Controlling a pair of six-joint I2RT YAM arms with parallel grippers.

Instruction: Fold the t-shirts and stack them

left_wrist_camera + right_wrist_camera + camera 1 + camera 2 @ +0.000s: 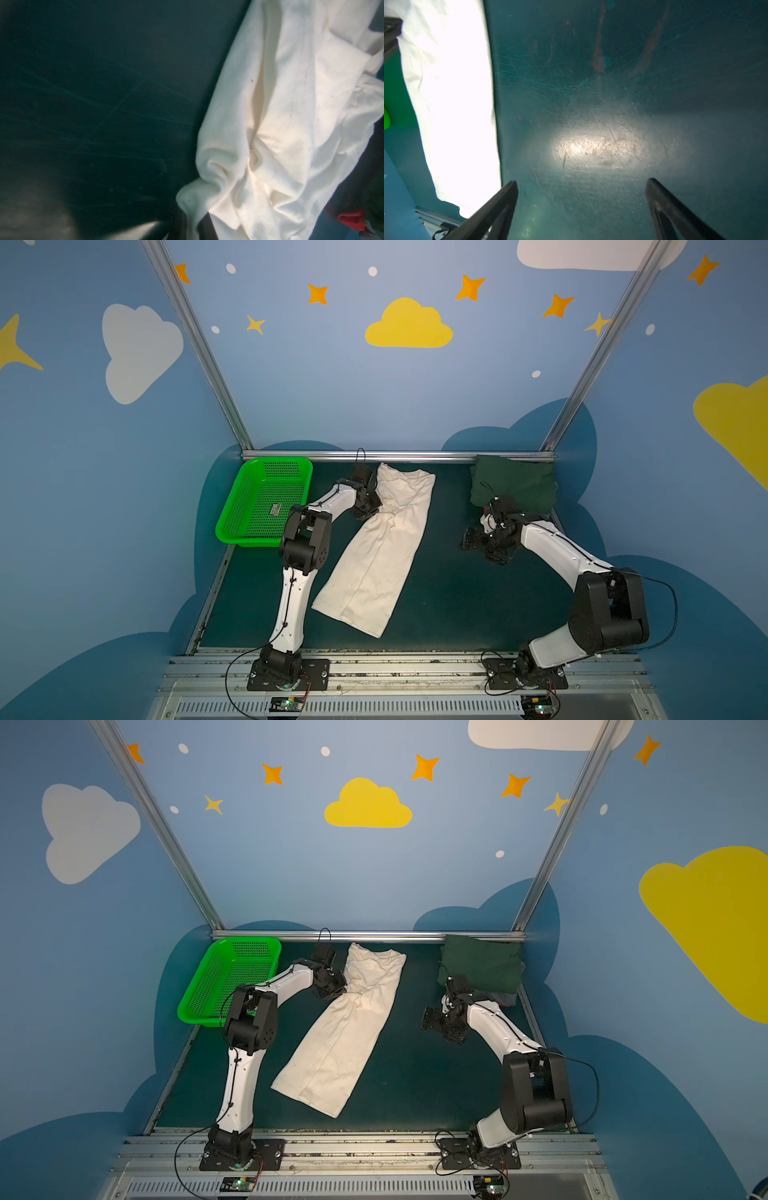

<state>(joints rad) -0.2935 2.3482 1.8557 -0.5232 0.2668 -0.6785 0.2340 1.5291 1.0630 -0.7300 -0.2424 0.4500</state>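
A cream-white tee (376, 560), folded lengthwise into a long strip, is seen laid diagonally across the middle of the dark table (453, 597), one end near the back rail (415, 456). The left gripper (369, 509) is placed at the strip's left edge, where the cloth is bunched (its jaws are nearly shut). The right gripper (581, 182) is held over bare table, jaws spread wide, nothing between them. A folded dark green tee (513, 485) is seen in the back right corner, a green basket (245, 497) in the back left.
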